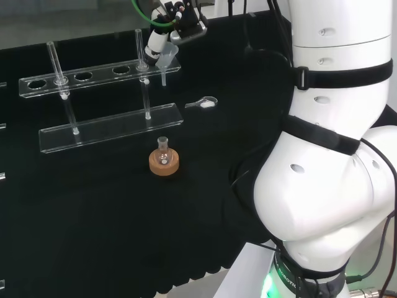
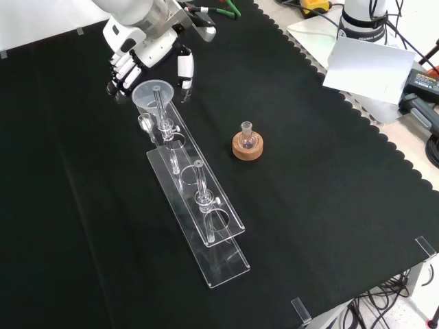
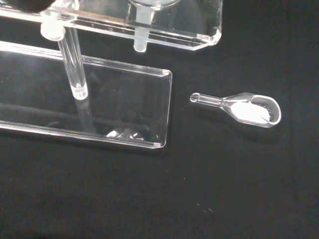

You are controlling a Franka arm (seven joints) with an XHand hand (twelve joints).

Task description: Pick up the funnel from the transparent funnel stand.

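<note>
Scoop (image 3: 250,109) with white powder

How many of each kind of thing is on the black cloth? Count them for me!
Funnel: 1
Clear funnel stand: 1
Small flask: 1
Cork ring: 1
Clear scoop with white powder: 1
Total: 5 things. The hand sits right beside the funnel.
</note>
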